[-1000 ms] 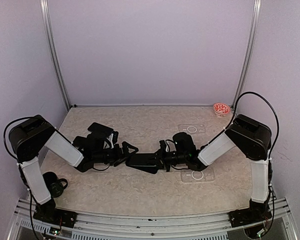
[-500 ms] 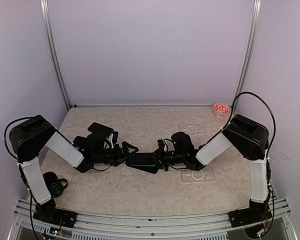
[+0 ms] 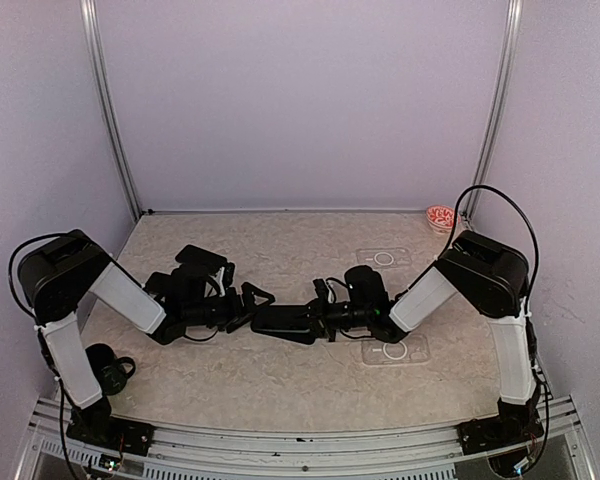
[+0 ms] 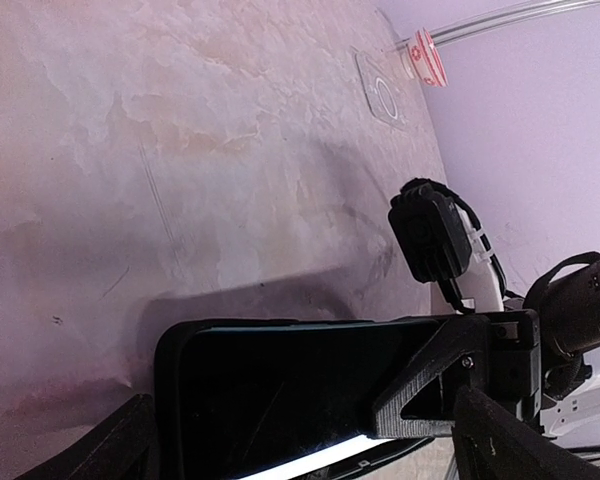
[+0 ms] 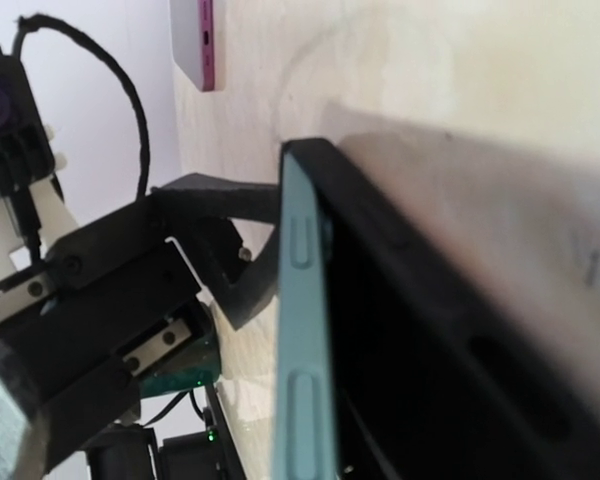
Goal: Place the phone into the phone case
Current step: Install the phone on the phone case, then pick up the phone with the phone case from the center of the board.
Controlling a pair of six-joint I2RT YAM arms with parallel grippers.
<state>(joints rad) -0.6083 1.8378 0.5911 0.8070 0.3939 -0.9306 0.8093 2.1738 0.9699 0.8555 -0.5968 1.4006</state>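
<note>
Marbled table [image 3: 280, 390] fills the booth, and nearest the arm bases a clear phone case [image 3: 395, 351] lies flat and unfilled. Just beyond it, mid-table, the right gripper [image 3: 323, 315] pinches one end of a dark, empty phone [image 3: 290, 322] case, while the left gripper [image 3: 260, 312] stands spread wide around the other end. This looks like a re-grip before fitting, so the next move would be for the left gripper to close on the held case's free end.

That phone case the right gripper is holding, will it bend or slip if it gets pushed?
It may flex: the phone case is empty, and the right gripper pinches only one end. It is a hollow shell with a rim, and a push on the free end might twist it in that grip.
</note>
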